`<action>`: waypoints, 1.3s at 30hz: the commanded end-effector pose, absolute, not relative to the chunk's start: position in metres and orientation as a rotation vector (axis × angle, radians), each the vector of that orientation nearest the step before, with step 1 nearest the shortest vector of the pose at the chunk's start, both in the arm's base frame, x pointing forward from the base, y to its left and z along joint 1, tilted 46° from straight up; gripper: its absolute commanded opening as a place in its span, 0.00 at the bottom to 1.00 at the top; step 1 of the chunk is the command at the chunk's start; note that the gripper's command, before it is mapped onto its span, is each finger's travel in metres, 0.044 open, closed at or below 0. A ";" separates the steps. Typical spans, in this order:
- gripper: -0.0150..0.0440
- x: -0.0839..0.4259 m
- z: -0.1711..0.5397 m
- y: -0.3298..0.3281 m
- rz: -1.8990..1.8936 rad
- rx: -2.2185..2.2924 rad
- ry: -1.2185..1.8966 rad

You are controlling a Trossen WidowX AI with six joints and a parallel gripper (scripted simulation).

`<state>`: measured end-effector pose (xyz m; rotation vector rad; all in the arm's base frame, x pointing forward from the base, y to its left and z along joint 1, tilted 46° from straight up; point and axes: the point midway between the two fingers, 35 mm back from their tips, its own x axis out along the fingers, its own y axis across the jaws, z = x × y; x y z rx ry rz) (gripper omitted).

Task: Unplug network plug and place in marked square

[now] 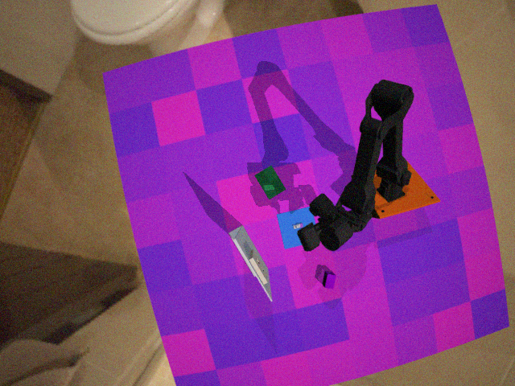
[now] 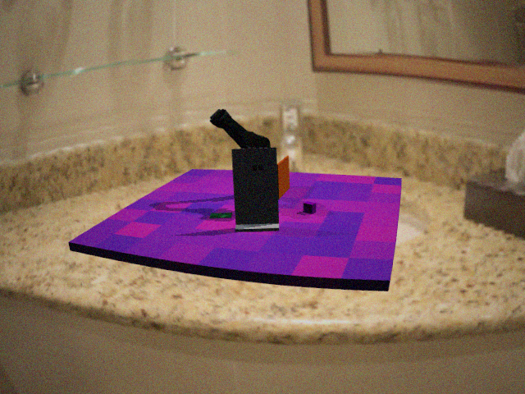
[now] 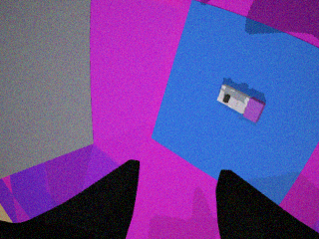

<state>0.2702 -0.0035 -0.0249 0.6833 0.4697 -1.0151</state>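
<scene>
Flanking the blue square, grey upright panel, green flat block, purple cube, away from counter's front edge, black gripper released.

plug | white, purple end | lying inside blue square

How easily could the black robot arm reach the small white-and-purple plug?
Probably easily: the black robot arm has its open gripper near the plug, with nothing visible between.
</scene>
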 end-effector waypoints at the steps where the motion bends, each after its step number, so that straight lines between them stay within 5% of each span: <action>1: 0.52 0.274 -0.018 0.001 -1.011 0.696 0.455; 39: 0.52 0.282 0.029 0.052 -1.004 0.691 0.465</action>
